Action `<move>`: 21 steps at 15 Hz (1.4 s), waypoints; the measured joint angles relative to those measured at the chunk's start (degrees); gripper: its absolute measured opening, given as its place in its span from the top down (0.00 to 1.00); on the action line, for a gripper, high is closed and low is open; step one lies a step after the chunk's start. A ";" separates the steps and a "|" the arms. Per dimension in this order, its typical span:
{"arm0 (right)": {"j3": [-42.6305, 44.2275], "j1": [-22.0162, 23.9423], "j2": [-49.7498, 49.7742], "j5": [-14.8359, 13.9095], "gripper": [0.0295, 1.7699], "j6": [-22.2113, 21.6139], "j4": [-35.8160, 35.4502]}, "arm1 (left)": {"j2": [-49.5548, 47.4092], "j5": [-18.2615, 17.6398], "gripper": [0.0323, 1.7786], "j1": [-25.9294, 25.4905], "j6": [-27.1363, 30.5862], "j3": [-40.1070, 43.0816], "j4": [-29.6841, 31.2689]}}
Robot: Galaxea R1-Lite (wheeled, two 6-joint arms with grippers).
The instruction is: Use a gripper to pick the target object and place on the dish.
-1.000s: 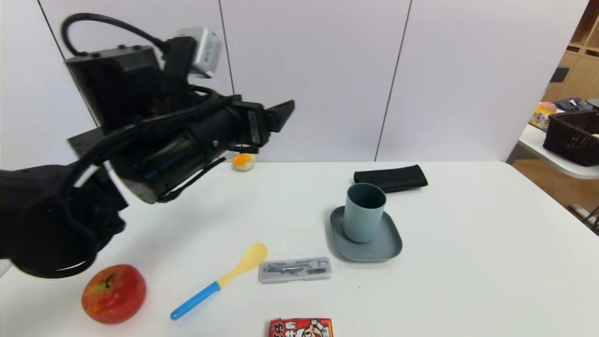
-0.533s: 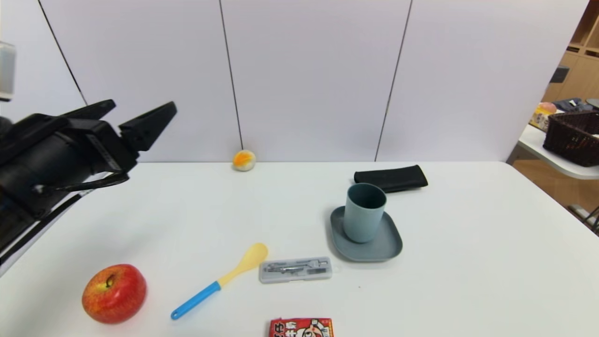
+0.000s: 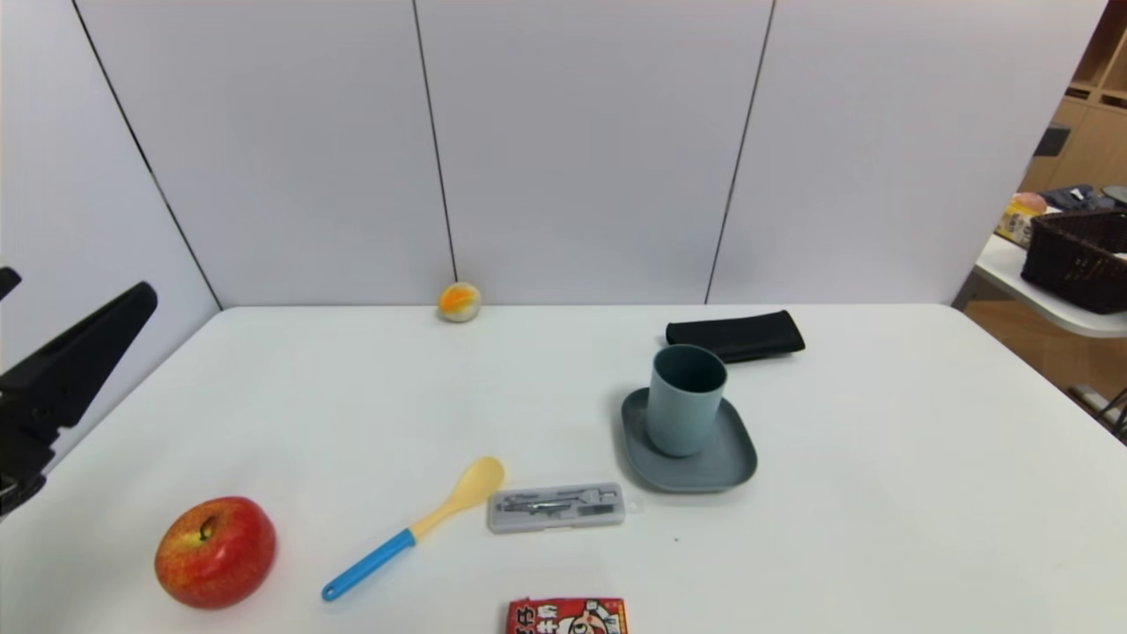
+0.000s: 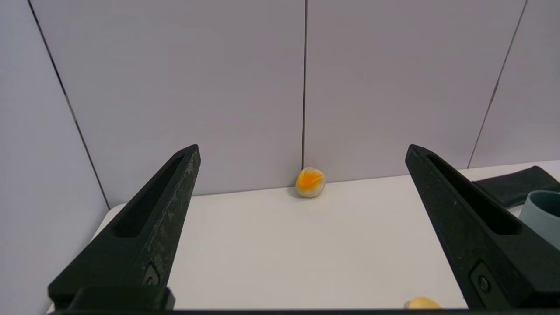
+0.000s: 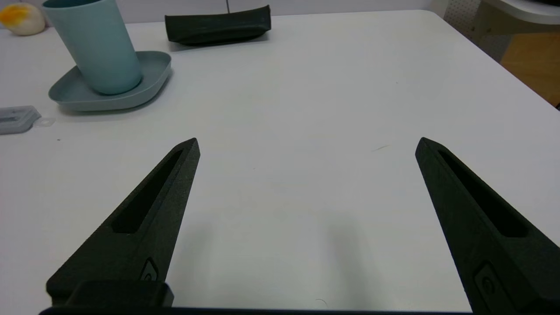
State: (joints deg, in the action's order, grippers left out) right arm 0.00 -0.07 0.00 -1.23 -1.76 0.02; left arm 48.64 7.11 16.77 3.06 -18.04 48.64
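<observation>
While empty, the left tool (image 4: 302,151) gapes wide above the table (image 4: 306,253).

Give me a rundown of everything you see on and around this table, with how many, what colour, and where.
cup: one, pale blue-green, upright on the dish
dish: one, grey-blue, middle right of the table
pouch: one, black, behind the cup
clear case: one, grey, left of the dish, at its front
spoon: one, yellow with blue handle, left of the case
apple: one, red, front left
round toy: one, orange and white, by the back wall
packet: one, red, front edge
basket: one, dark, on the side table
left gripper: open, empty, at the table's left edge
right gripper: open, empty, low over the table's right side
</observation>
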 joint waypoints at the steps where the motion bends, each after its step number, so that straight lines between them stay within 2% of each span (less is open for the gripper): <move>1: 0.00 0.00 0.00 0.00 0.03 0.00 -0.02 | -2.36 -0.02 0.05 -0.35 0.22 2.34 -0.27; 7: 0.00 0.00 0.00 0.02 0.03 -0.02 0.00 | -16.14 -0.30 0.05 -8.53 0.24 13.60 -2.06; 9: 0.00 0.00 0.00 0.02 0.03 0.00 -0.02 | -18.96 -1.68 0.05 -12.15 -0.34 14.93 -2.86; 13: 0.00 0.00 0.00 0.02 0.03 0.00 -0.02 | -25.49 -4.24 0.05 -15.90 -0.69 17.31 -7.27; 17: 0.00 0.00 0.00 0.02 0.03 -0.02 -0.02 | -33.21 -4.44 0.05 -16.85 -0.85 17.97 -17.69; 21: 0.00 0.00 0.00 0.00 0.03 0.02 -0.02 | -42.17 -4.68 0.05 -16.93 -1.08 18.04 -32.52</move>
State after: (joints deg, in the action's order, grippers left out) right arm 0.00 -0.07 0.00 -1.23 -1.73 0.00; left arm 6.47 2.43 -0.16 1.97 0.00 16.12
